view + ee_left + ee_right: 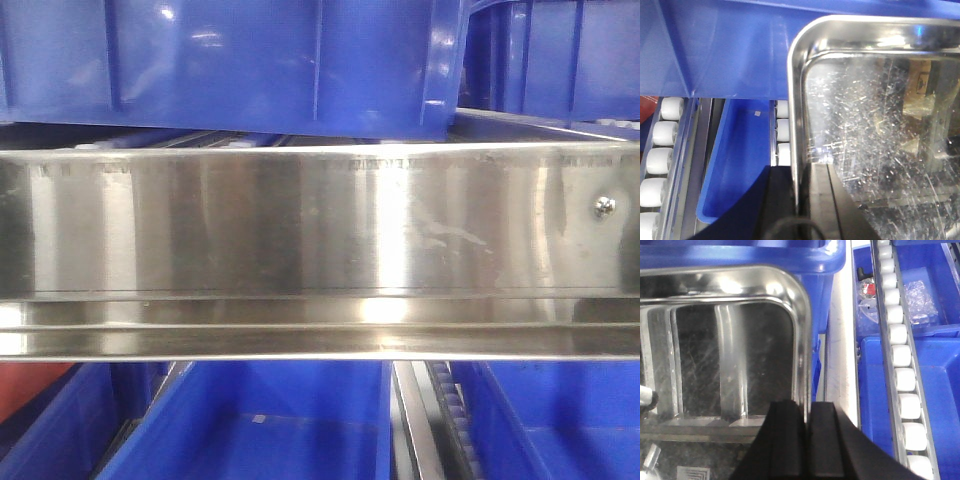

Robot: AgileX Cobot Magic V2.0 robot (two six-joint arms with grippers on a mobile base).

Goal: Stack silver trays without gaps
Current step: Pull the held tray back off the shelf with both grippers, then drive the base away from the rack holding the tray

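Two black grippers clamp one shallow, rectangular silver tray of shiny stainless steel by its out-turned rim. Your left gripper is closed over the left edge below a rounded corner, and your right gripper pinches the right edge the same way. The tray sits out over deep blue plastic bins beside a track of white plastic rollers, so you appear to be mid-carry, the stacking not yet done. It reads as one tray held from both sides, though no single view shows both grips.

Your next move calls for level wrists, corners squared over the tray that receives it, and an even descent so the rims meet all round; a tilt would likely leave a wedge. You cannot make out a lower tray for certain.

Your front camera shows neither grip: the tray's long steel side with one small screw fills it. Only the right wrist shows clear plastic packets in a far bin.
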